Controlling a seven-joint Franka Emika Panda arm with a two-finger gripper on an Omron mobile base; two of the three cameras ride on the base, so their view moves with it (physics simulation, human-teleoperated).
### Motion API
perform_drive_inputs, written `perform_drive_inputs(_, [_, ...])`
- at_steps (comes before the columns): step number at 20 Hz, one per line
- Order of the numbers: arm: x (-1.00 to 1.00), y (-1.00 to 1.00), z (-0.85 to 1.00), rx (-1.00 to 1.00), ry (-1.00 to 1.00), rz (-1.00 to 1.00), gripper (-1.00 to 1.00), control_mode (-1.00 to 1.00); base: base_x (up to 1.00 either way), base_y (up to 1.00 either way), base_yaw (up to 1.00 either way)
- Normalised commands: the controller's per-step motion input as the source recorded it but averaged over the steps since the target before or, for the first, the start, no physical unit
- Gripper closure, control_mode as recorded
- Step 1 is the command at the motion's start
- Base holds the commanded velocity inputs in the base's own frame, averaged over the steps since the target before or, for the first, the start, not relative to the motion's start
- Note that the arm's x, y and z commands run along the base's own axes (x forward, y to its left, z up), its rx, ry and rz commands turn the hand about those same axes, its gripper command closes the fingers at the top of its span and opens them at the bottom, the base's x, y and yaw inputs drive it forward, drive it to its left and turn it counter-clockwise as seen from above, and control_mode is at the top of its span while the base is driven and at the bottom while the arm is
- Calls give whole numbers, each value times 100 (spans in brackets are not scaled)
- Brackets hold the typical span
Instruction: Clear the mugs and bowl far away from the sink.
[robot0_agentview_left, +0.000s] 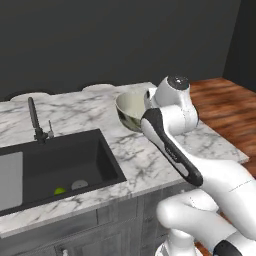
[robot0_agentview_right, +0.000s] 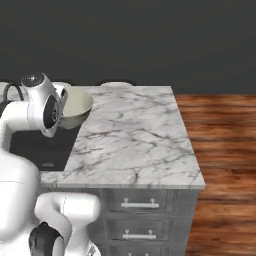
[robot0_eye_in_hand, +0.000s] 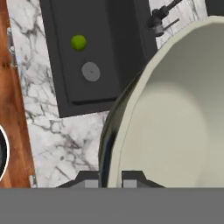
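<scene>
Hand view has the gripper (robot0_eye_in_hand: 110, 180) clamped on the bowl (robot0_eye_in_hand: 175, 122) rim — bowl up off the marble counter (robot0_agentview_left: 145, 165), right of the sink (robot0_agentview_left: 55, 165), green ball (robot0_agentview_left: 59, 191) inside the basin.

We find no text, label, brand, number or sign that can be read in any view. The marble bench (robot0_agentview_left: 135, 155), the black sink (robot0_agentview_left: 60, 165), the pale bowl (robot0_eye_in_hand: 175, 109) and the drawer fronts (robot0_agentview_right: 145, 202) at the lower middle of the right base view carry no lettering.
</scene>
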Motion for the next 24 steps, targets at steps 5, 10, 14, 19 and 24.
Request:
perform_drive_inputs(5, [-90, 0, 34, 0, -25, 20, 100, -100, 0, 0, 0])
perform_drive_inputs(10, [-65, 4, 5, -2, -7, 6, 100, 100, -16, 2, 0])
perform_drive_inputs(14, [0, 0, 0, 0, 0, 0, 100, 100, -91, 17, 6])
perform_drive_inputs(19, [0, 0, 0, 0, 0, 0, 100, 100, -91, 68, 36])
perform_drive_inputs(24, [0, 0, 0, 0, 0, 0, 100, 100, -49, 73, 61])
